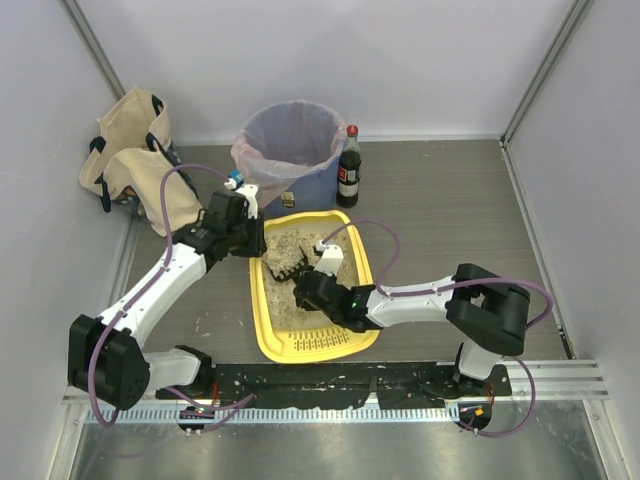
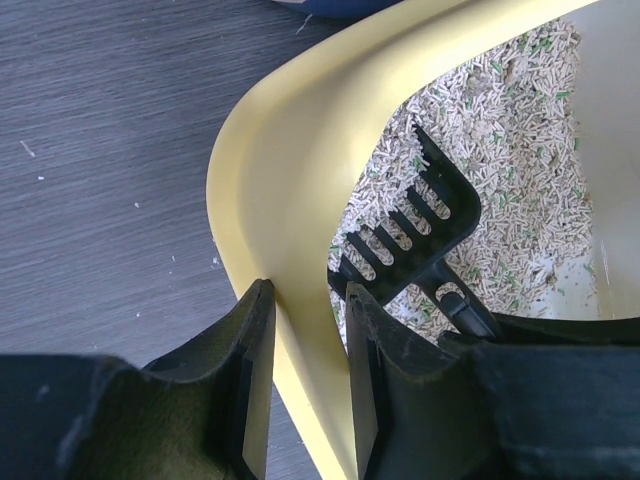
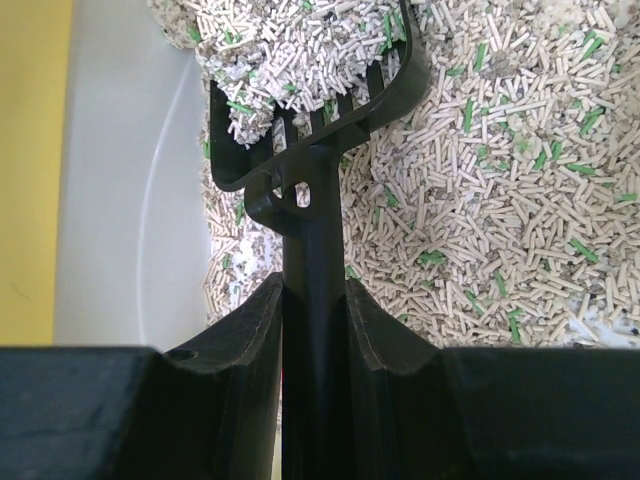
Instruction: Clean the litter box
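The yellow litter box (image 1: 262,325) lies mid-table, with beige pellets (image 3: 480,180) in its far half and a slotted grille at its near end. My left gripper (image 1: 248,238) is shut on its far left rim (image 2: 260,150), one finger outside the wall and one inside (image 2: 305,300). My right gripper (image 1: 303,285) is shut on the handle of a black slotted scoop (image 1: 283,262), as the right wrist view (image 3: 313,290) shows. The scoop's head (image 3: 310,110) lies in the pellets near the left wall, with a clump of litter on it. It also shows in the left wrist view (image 2: 410,240).
A round blue bin with a clear liner (image 1: 292,150) stands just beyond the litter box. A dark bottle with a red cap (image 1: 349,168) stands at its right. A beige tote bag (image 1: 135,160) lies at the far left. Enclosure walls surround the table.
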### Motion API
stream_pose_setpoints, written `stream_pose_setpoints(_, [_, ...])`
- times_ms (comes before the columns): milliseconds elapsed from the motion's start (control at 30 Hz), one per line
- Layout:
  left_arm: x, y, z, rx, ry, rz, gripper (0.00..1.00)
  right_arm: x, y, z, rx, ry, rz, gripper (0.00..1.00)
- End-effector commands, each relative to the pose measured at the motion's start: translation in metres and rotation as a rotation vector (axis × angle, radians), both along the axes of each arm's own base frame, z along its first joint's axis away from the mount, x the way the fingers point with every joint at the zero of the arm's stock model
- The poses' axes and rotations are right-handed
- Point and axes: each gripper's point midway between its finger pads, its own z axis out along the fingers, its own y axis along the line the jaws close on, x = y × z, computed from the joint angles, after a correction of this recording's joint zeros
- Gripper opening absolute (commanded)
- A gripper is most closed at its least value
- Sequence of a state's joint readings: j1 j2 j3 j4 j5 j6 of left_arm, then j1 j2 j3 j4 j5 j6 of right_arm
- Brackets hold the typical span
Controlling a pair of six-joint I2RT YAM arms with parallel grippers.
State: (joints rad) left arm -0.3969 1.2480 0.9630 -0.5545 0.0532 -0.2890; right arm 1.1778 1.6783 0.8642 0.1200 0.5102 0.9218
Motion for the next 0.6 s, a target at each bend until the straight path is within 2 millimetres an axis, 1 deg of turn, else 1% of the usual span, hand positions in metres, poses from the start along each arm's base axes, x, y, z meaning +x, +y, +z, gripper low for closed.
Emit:
stream_pose_setpoints(0, [-0.007, -0.029, 0.018, -0.116, -0.006, -0.104, 0.34, 0.041, -0.023, -0.001, 0.008, -0.131, -0.175, 0.01])
stream_pose_setpoints(67, [-0.006, -0.03, 0.018, -0.118, -0.005, -0.104, 0.34, 0.042, -0.028, 0.0, 0.013, -0.144, -0.194, 0.01])
stream_pose_setpoints(100, [-0.006, -0.03, 0.017, -0.116, -0.004, -0.103, 0.33, 0.044, -0.033, 0.004, 0.006, -0.164, -0.219, 0.01])
stream_pose_setpoints(133, [-0.006, -0.03, 0.018, -0.118, -0.005, -0.104, 0.33, 0.044, -0.039, 0.003, 0.001, -0.166, -0.232, 0.01])
stream_pose_setpoints(167, [-0.007, -0.03, 0.016, -0.116, -0.001, -0.105, 0.33, 0.044, -0.042, 0.008, 0.014, -0.173, -0.248, 0.01])
stream_pose_setpoints(233, [-0.006, -0.029, 0.016, -0.114, -0.002, -0.102, 0.33, 0.045, -0.054, 0.009, 0.006, -0.186, -0.281, 0.01])
stream_pose_setpoints(300, [-0.006, -0.03, 0.017, -0.116, -0.004, -0.102, 0.33, 0.045, -0.06, 0.013, 0.011, -0.196, -0.303, 0.01])
stream_pose_setpoints(367, [-0.006, -0.029, 0.017, -0.113, -0.005, -0.101, 0.32, 0.044, -0.069, 0.009, -0.012, -0.198, -0.322, 0.01])
stream_pose_setpoints(400, [-0.005, -0.029, 0.017, -0.112, -0.006, -0.1, 0.33, 0.044, -0.072, 0.012, -0.012, -0.2, -0.332, 0.01])
stream_pose_setpoints(567, [-0.005, -0.027, 0.018, -0.106, -0.01, -0.089, 0.32, 0.042, -0.093, 0.011, -0.034, -0.215, -0.382, 0.01])
